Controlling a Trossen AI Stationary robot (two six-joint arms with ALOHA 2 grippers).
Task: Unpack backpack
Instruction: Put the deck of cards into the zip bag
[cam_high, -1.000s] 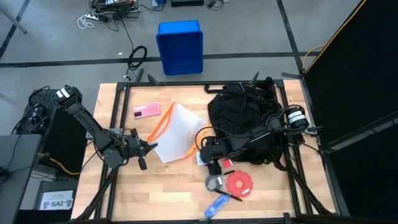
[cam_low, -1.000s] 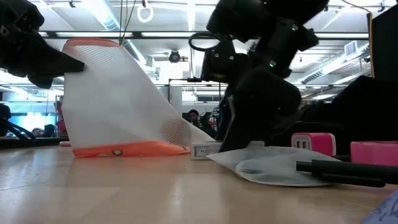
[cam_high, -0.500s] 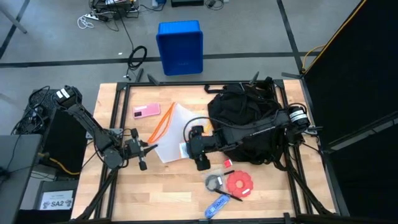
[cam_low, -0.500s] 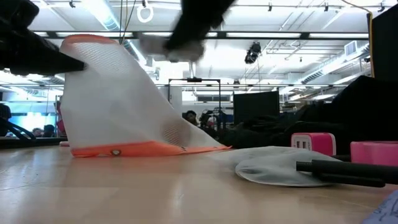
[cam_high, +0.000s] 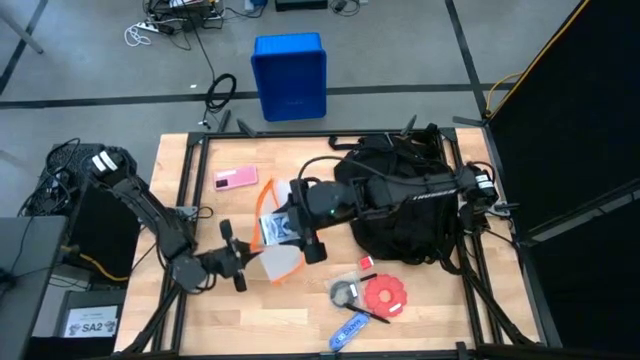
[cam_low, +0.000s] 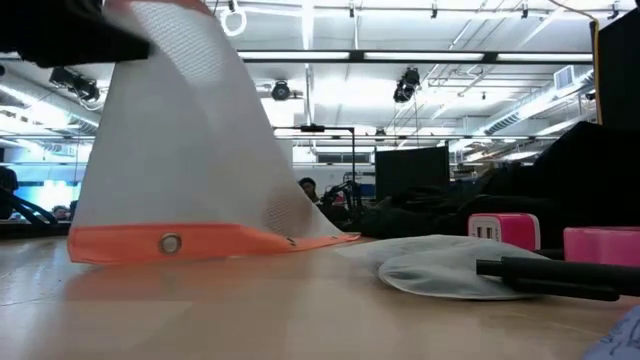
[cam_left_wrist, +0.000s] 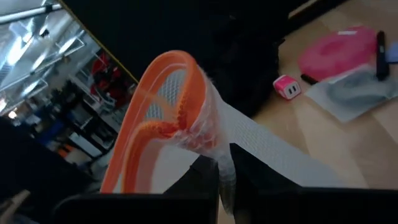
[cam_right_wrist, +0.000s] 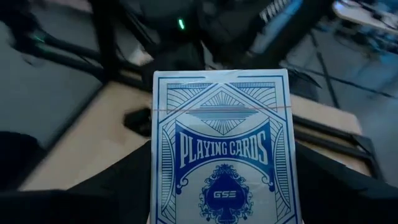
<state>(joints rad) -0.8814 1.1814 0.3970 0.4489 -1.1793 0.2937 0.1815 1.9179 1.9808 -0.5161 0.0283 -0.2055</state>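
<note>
A: In the high view, what has moved since the earlier frame?

B: The right gripper (cam_high: 283, 226) has travelled from beside the large black soft fabric backpack (cam_high: 400, 200), at the worktop's (cam_high: 300, 310) right rear, to over the white mesh pouch with orange zipper edge (cam_high: 275, 245). The left gripper (cam_high: 243, 262) has pulled the pouch nearer.

A: And the low view?

B: The pouch (cam_low: 180, 150) now stands taller, probably to open its mouth.

A: The left wrist view?

B: The fingers are clamped together on the mesh (cam_left_wrist: 205, 134).

A: The right wrist view?

B: A blue box of playing cards (cam_right_wrist: 224, 155) is gripped between the fingers, I judge for the pouch.
</note>
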